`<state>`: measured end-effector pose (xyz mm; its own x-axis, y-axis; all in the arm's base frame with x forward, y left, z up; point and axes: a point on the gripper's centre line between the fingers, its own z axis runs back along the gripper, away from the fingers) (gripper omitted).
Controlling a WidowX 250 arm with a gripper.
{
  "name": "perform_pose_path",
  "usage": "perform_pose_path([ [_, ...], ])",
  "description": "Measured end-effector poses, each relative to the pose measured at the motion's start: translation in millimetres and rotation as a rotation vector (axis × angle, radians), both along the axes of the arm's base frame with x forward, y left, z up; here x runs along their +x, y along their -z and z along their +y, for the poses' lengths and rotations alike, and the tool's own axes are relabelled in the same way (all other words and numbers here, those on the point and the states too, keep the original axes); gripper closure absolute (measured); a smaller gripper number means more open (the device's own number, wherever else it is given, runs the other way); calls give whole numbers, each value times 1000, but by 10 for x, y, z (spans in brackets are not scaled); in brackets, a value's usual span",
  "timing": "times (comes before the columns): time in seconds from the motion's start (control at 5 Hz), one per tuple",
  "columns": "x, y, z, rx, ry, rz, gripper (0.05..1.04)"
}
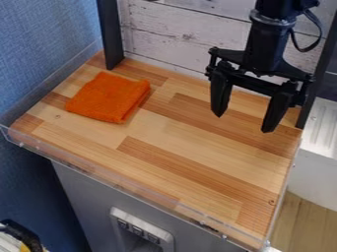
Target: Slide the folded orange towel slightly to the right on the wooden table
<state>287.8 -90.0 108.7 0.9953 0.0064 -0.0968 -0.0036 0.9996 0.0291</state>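
Pale and reddish-brown wooden strips make up the worktop (191,165), with a folded orange cloth (109,97) lying on it towards the rear left as the camera sees it. The cloth is roughly four-sided, turned at a slant to the edges of the worktop, and its thickness shows along the side facing right. Bare wood surrounds it on every side. Just behind the cloth stands a black upright post (110,34), near but apart from it. Also behind the cloth, and stretching off to its right, is a whitish wall of weathered planks (187,37); a textured blue wall (43,44) rises to its left.

Well to the right of the cloth, the black gripper (243,123) hangs with its tips pointing down, at the end of the black arm (266,42) that enters from the top edge. Its two fingers are spread wide, with nothing held between them, and they are well apart from the cloth. A dark cable (319,39) loops beside the arm, farther from the cloth.

In front of the cloth, a clear strip (118,179) borders the worktop, above a grey front panel (82,197) carrying a pale fitting with dark switches (138,229). Far to the cloth's right, beyond the worktop, are a whitish ridged surface (322,125) and, lower down, a wooden floor (306,221)
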Motion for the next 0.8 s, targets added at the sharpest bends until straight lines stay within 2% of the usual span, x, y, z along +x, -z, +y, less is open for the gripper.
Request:
perform_pose_path([
  [0.2, 31, 61, 188, -5, 11, 0, 85],
  [0.4, 126, 86, 527, -19, 14, -24, 85],
  [0.8, 212, 57, 1250, -62, 33, -95, 87],
])
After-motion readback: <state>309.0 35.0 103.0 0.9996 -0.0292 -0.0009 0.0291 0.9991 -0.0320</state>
